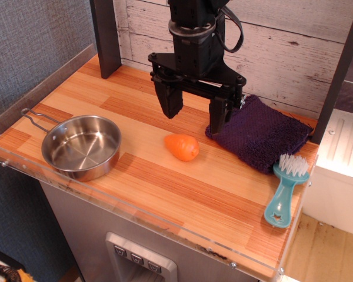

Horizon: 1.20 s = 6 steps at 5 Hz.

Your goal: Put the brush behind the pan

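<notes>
The teal brush (284,192) with white bristles and a star cutout lies flat near the table's right edge, bristles toward the back. The shiny steel pan (81,145) with a wire loop handle sits at the front left. My black gripper (194,111) hangs open and empty above the middle back of the table, its fingers (170,98) spread wide. It is far left of the brush and right of the pan.
An orange carrot-like toy (182,147) lies just below the gripper. A purple cloth (262,134) lies at the back right, next to the brush. A clear acrylic lip (135,212) edges the wooden table (182,188). A dark post (106,38) stands at the back left.
</notes>
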Available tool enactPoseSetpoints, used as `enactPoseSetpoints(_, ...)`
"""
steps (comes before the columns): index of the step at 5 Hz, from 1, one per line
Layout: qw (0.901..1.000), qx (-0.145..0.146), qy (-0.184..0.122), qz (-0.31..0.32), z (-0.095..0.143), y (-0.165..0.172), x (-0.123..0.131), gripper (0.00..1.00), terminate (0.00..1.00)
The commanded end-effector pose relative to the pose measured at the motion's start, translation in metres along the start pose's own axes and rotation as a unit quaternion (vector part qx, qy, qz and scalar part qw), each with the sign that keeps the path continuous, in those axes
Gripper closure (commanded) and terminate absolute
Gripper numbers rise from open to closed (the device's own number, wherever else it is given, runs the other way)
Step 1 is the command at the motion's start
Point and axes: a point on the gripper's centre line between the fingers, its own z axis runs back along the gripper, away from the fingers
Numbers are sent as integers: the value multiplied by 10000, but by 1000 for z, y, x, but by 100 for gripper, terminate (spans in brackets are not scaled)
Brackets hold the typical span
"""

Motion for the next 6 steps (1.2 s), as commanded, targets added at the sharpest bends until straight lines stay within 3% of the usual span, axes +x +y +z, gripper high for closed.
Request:
enactPoseSetpoints(1, 10000, 0, 0, 0, 0, 0, 0, 0, 0)
enactPoseSetpoints(3, 9995, 96, -109, -277, -23, -60, 18, 0, 0)
enactPoseSetpoints(4, 9993, 211, -19, -306, -41, -79, 30, 0, 0)
enactPoseSetpoints(6, 9984, 500, 247, 119, -67, -75, 36, 0, 0)
